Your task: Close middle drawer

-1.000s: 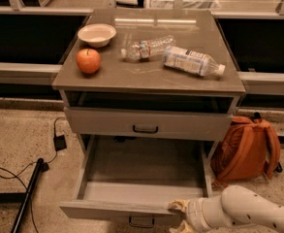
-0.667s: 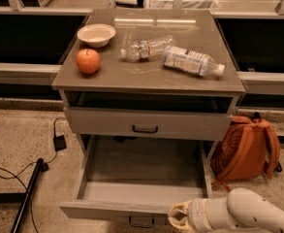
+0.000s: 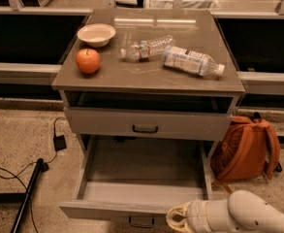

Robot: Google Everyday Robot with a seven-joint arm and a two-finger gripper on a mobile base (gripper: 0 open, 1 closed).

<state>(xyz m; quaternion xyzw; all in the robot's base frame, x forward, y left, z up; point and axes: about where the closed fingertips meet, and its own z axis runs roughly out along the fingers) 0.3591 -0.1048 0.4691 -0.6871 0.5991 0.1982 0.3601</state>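
Clearly, the middle drawer stands pulled far out toward the near side, under the top drawer. The gripper is at the right part of its front panel, just right of the handle; it is clenched. A bowl, an apple and two bottles lie on the cabinet top. A backpack stands at the right.

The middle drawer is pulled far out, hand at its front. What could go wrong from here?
1. The hand sits at the front of the middle drawer, right of its handle; an off-centre push might skew and jam it.
2. The clear bottle and labelled bottle lie on their sides on the tabletop; a hard slam could roll them.
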